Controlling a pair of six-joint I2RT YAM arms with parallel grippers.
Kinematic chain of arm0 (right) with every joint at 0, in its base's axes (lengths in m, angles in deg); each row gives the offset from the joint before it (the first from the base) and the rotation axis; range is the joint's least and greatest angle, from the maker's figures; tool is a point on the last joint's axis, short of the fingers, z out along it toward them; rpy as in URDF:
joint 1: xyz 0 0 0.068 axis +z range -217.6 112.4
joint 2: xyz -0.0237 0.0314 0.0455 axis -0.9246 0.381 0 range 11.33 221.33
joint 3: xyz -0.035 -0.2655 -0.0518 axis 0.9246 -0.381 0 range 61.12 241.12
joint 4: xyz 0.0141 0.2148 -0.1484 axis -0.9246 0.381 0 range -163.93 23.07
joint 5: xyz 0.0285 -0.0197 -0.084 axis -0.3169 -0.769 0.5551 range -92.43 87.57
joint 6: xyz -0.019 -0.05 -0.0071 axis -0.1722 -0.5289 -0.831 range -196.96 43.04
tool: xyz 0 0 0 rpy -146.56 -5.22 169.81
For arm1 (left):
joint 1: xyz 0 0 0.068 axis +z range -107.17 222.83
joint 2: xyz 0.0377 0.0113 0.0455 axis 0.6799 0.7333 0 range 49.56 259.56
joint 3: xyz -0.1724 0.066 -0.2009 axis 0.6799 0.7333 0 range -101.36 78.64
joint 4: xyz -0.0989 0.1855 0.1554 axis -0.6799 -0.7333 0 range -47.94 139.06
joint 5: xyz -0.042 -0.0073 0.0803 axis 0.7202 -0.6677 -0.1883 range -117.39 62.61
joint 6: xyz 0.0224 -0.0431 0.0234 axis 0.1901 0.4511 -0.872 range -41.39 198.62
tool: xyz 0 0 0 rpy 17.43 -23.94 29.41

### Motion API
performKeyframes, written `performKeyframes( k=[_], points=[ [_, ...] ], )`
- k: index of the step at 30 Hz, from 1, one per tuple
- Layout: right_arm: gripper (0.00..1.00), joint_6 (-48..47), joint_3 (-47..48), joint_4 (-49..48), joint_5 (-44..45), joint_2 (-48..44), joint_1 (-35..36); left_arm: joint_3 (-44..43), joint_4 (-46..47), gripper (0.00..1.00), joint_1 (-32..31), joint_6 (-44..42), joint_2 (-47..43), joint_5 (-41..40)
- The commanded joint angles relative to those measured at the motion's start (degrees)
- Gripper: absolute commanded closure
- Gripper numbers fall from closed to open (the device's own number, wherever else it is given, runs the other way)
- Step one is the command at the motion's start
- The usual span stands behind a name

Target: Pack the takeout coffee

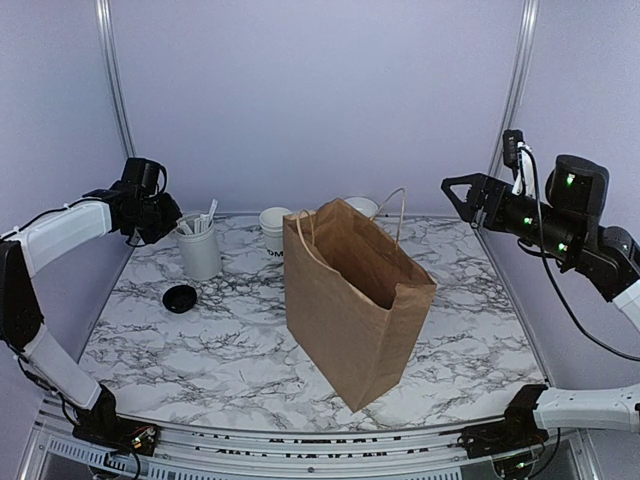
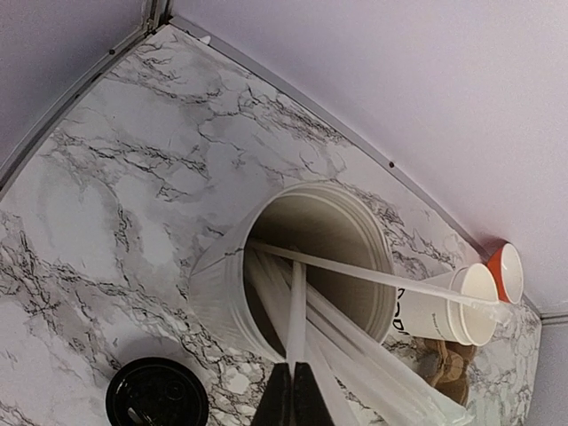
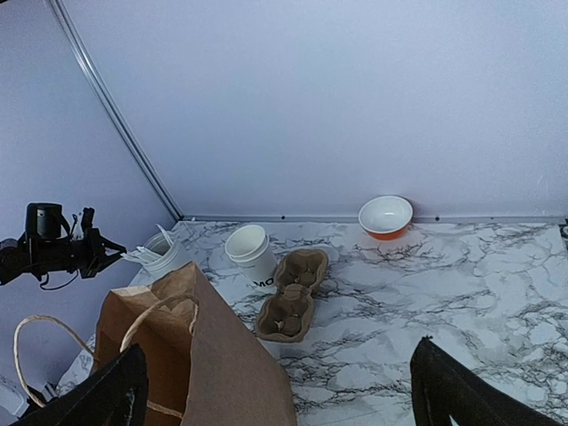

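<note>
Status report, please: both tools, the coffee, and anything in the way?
Left tool shut on white stick in utensil holder. Right tool open, raised, empty. Coffee cup lidless beside bag, black lid lying apart on table. Bag mouth open, unobstructed.

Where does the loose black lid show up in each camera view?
Top external: black lid on the marble, left of the paper bag, in front of the utensil holder.
Left wrist: lid at bottom left, beside the holder's base.
Right wrist: not in view.
Shared landmark: the utensil holder, on the left in the right wrist view.
</note>
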Motion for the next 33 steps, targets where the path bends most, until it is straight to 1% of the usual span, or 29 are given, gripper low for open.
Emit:
performKeyframes(
  k=[1, 16, 33],
  points=[
    [0.00, 0.0, 1.6, -0.4, 0.6, 0.2, -0.4, -2.1, -3.5, 1.00, 0.3, -2.7, -3.0, -1.3],
    [0.00, -0.5, 1.3, -0.9, -0.8, 1.5, -0.4, -4.7, -11.6, 1.00, 0.3, -9.3, -6.1, -2.7],
    [0.00, -1.5, 1.7, -1.1, -0.6, 2.7, -0.4, -8.9, -17.5, 1.00, 0.2, -12.7, -7.4, -3.8]
  ],
)
